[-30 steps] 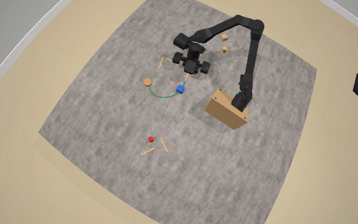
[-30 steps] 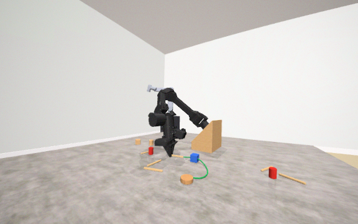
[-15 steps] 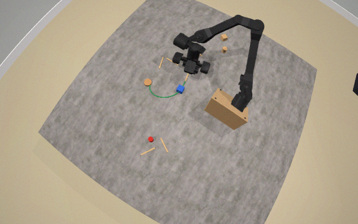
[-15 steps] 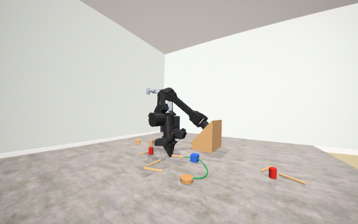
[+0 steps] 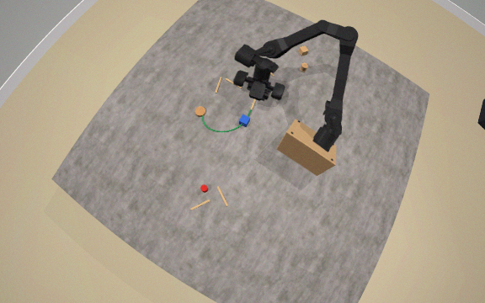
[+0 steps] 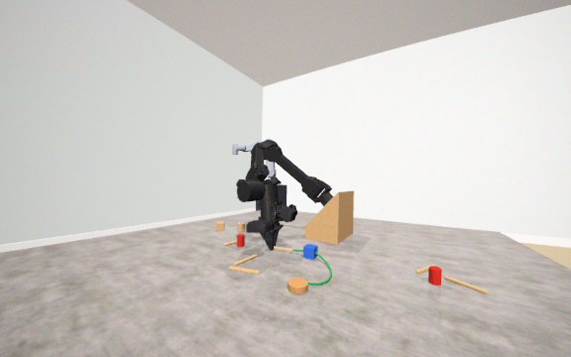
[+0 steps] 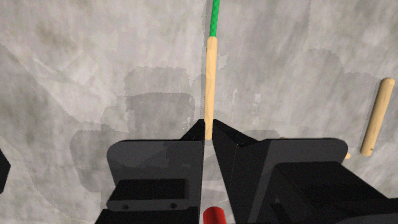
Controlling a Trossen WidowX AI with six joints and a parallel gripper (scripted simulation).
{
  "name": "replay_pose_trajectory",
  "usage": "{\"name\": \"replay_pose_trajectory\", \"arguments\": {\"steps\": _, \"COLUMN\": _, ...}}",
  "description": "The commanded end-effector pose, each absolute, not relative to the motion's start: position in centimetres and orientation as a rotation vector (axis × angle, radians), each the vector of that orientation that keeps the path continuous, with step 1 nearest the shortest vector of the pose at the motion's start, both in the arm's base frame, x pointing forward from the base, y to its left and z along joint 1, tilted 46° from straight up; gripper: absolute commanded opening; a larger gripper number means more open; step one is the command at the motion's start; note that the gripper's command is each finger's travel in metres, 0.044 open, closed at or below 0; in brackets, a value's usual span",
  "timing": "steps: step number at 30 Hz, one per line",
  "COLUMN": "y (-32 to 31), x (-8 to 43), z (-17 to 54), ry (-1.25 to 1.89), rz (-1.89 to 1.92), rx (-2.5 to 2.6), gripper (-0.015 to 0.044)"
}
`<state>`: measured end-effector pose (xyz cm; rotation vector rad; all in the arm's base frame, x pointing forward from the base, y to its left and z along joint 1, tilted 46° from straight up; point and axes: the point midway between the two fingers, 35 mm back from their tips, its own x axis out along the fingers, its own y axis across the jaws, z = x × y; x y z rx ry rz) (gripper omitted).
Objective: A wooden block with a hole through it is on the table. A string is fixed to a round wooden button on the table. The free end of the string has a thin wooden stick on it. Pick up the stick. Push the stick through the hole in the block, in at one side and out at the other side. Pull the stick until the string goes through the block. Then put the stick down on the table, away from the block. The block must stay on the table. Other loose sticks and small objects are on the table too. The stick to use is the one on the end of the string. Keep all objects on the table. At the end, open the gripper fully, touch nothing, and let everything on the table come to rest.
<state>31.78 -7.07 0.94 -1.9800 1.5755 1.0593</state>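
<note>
Arm (image 5: 343, 76) (image 6: 292, 169) arched over the table, gripper (image 5: 257, 98) (image 6: 272, 247) (image 7: 207, 123) pointing down, 2 fingertips clamping the string's stick (image 5: 253, 104) (image 6: 283, 249) (image 7: 211, 85) by its end, beside the blue block (image 5: 244, 120) (image 6: 310, 252), string (image 5: 222, 131) (image 6: 330, 270) (image 7: 215, 19) emerging from the stick's other end.

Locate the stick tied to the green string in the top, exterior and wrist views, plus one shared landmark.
Top: stick just above the blue block, partly under the pincer.
Exterior: left of the block, near centre.
Wrist: upright, upper middle, its lower end between the fingertips.
Shared landmark: the green string.
</note>
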Motion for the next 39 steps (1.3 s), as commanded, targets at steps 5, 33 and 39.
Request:
{"name": "replay_pose_trajectory", "arguments": {"steps": 5, "y": -7.7, "x": 31.9, "z": 1.1, "ry": 1.587, "rz": 1.039, "rx": -1.976, "gripper": 0.0}}
{"name": "replay_pose_trajectory", "arguments": {"steps": 33, "y": 0.1, "x": 31.2, "z": 7.4, "ry": 1.551, "rz": 1.057, "rx": -1.996, "gripper": 0.044}}
{"name": "replay_pose_trajectory", "arguments": {"steps": 39, "y": 0.4, "x": 31.1, "z": 7.5, "ry": 1.554, "rz": 1.059, "rx": -2.003, "gripper": 0.044}}
